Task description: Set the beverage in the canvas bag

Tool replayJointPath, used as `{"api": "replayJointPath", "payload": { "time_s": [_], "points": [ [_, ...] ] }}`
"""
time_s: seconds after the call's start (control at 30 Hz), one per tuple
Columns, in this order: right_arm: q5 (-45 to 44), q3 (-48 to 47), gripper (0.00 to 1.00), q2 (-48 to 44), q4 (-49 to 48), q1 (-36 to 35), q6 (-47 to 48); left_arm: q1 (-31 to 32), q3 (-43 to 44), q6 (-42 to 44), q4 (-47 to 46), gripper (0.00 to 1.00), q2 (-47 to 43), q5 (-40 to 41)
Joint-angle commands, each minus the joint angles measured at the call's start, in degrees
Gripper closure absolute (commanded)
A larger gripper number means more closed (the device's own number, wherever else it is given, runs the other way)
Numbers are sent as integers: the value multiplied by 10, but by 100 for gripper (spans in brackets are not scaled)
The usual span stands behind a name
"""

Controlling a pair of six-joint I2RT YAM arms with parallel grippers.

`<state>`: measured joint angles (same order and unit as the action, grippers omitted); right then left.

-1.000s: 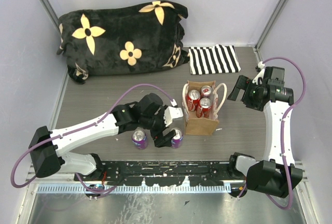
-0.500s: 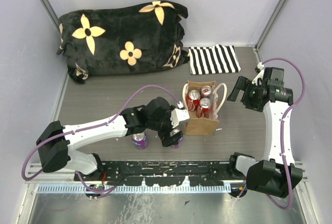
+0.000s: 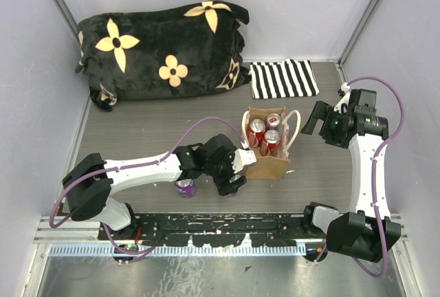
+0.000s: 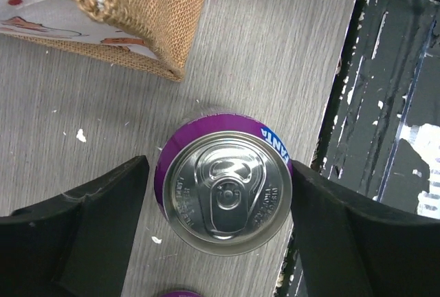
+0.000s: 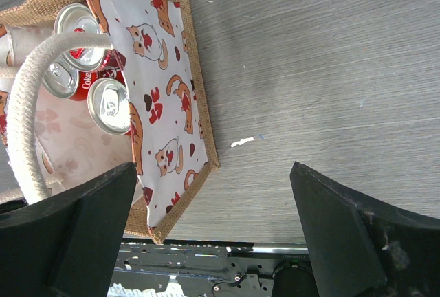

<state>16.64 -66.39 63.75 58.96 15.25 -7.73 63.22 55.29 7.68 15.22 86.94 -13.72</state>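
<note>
Two black fingers [image 4: 82, 228] of the left gripper [image 4: 220, 177] stand spread wide on either side of a purple can [image 4: 227, 197]. The can sits upright between them on the grey table [image 4: 275, 49]. One finger reaches the can's rim and the other stands a sliver off it, so no squeeze shows. This can is outside the canvas bag [image 3: 267, 166], just beside its near corner. A second purple can [image 3: 184, 187] stands on the table close by, on the left arm's side.

The right gripper [image 5: 213, 170] hangs above the table with its fingers fully apart and nothing between them, off the bag's right side. The bag stands upright and open with cream rope handles. Three red cans [image 3: 258, 126] sit inside it, tops up. Farther back lie a striped cloth [image 3: 283, 79] and a black flowered cushion [image 3: 161, 49].
</note>
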Motion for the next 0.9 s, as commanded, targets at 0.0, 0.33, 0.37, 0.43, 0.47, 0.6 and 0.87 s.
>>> {"api": "replayJointPath", "payload": {
  "time_s": [0.0,0.33,0.37,0.43,0.47,0.6,0.87],
  "points": [
    [4,-10,0,-8,-5,3,0,4,3,-1,-26,19,6,9],
    [6,2,0,-12,-9,3,0,-19,16,-3,35,91,-38,36],
    [6,2,0,-13,-9,3,0,-33,18,-4,46,92,-50,36],
    [6,3,0,-13,-9,3,1,-72,22,-3,63,94,-66,28],
    [7,4,0,-14,-10,3,1,-93,25,2,70,94,-73,25],
    [12,10,0,-14,-16,3,-2,-192,61,54,74,97,-63,13],
    [21,15,0,-17,-19,2,-5,-319,410,43,94,98,155,10]
  ]
}}
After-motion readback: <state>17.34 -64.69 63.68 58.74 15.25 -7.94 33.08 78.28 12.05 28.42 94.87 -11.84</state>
